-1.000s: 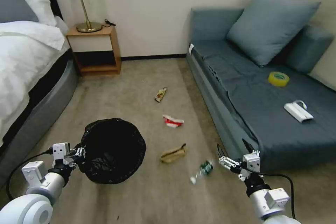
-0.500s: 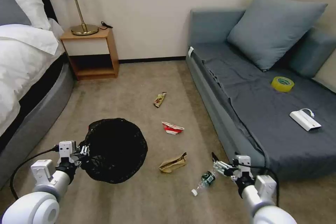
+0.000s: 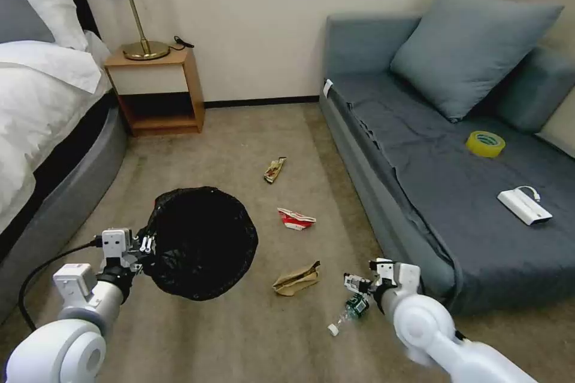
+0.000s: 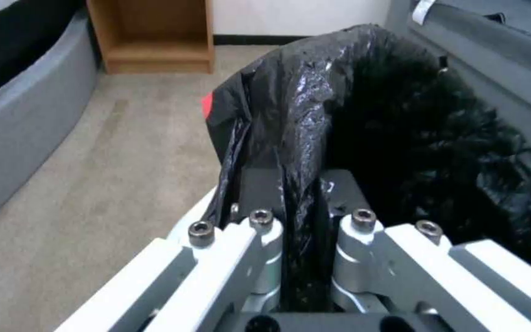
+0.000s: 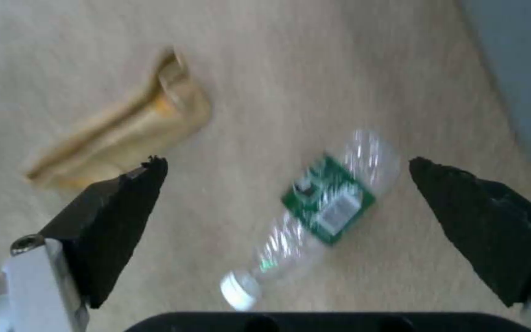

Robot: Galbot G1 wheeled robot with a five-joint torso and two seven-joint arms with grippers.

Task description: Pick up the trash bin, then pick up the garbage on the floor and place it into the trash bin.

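My left gripper [image 3: 145, 245] is shut on the rim of the trash bin [image 3: 203, 242], a round bin lined with a crinkly black bag [image 4: 364, 124], and holds it above the carpet at lower left. My right gripper [image 3: 354, 283] is open and hangs just above the clear bottle with a green label [image 3: 353, 306]; in the right wrist view the bottle [image 5: 321, 198] lies between the two black fingertips [image 5: 124, 203]. More garbage lies on the floor: a crumpled brown paper bag [image 3: 295, 279], a red-and-white carton [image 3: 294, 219] and a gold-brown wrapper [image 3: 274, 169].
A grey sofa [image 3: 437, 191] runs along the right, carrying a yellow tape roll [image 3: 485, 143] and a white box with cable [image 3: 524, 206]. A bed [image 3: 42, 119] lies at the left, a wooden nightstand [image 3: 157, 90] with a lamp beyond it. Open carpet stretches between them.
My right gripper has dropped down and forward over the bottle. The left gripper has lifted the trash bin slightly. The head camera has shifted a little.
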